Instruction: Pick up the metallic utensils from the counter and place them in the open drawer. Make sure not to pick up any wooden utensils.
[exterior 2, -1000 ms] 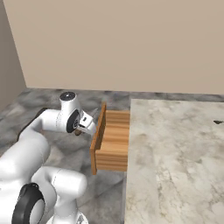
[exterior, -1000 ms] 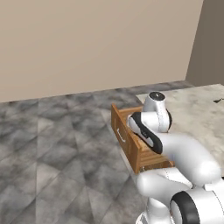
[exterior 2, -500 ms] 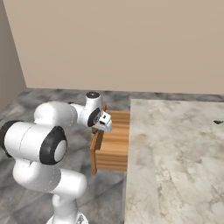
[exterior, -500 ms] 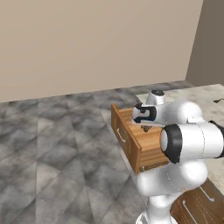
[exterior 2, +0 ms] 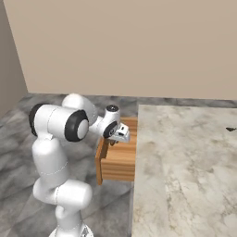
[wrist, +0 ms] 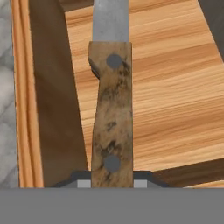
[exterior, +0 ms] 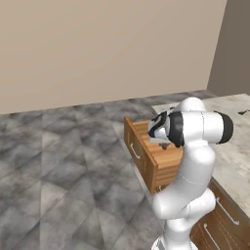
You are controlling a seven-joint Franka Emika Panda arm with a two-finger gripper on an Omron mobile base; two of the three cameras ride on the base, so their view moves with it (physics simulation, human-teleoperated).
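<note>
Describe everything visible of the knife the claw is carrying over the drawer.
The knife has a flat grey metal blade and a mottled brown handle with two grey rivets. In the hand view the handle rises from between the tips of the claw, which is shut on its end, and the blade runs out of the top edge. It hangs above the light-wood floor of the open drawer, with nothing else visibly touching it.

A plain beige wall [exterior: 97, 49] is running across the back, meeting a darker brownish wall [exterior: 234, 44] at the corner. Grey marbled floor tiles [exterior: 58, 166] are spreading below it, lying evenly lit. Wooden cabinet fronts with pale handles [exterior: 222, 224] are showing low down.
</note>
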